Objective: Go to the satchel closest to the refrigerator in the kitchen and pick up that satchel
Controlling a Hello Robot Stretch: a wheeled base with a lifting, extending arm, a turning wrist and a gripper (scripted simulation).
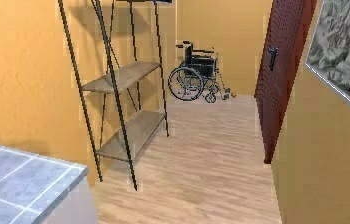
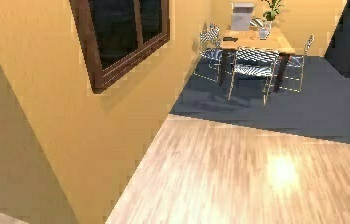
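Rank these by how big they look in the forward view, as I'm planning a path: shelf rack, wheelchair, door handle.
1. shelf rack
2. wheelchair, though it stands farther from the camera, so it looks small
3. door handle

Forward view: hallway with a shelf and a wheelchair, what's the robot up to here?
Looks like driving rather than handling. Ahead is a hallway with a wood floor. A metal shelf stands by the left wall, a wheelchair at the far end, a dark red door on the right and a picture on the near right wall. A tiled counter corner sits at bottom left. On the arm side there is a window in the orange wall, and farther off a table with chairs on blue carpet.
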